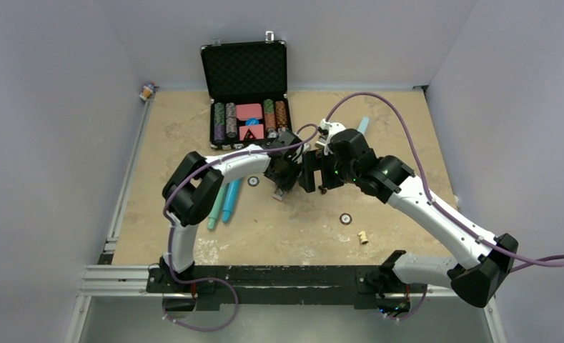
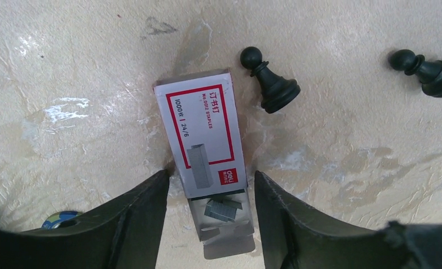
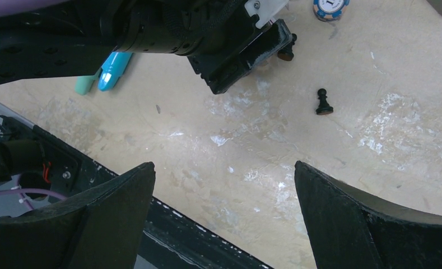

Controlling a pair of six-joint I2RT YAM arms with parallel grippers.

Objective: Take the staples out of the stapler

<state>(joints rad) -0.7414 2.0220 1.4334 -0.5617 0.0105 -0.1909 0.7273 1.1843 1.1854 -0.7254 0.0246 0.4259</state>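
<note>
A white staple box with a red frame lies flat on the table. Its inner tray is slid out toward me, and short silver-grey staples lie loose in it. My left gripper is open just above the table, one finger on each side of the box's near end. In the top view it hangs over the table's middle. My right gripper is open and empty, held above the table beside the left one. The stapler shows in part behind my right gripper.
Two black chess pawns lie to the right of the box. An open black case of poker chips stands at the back. Green and blue markers lie at the left. Loose chips and a small cork-like piece lie nearer the front.
</note>
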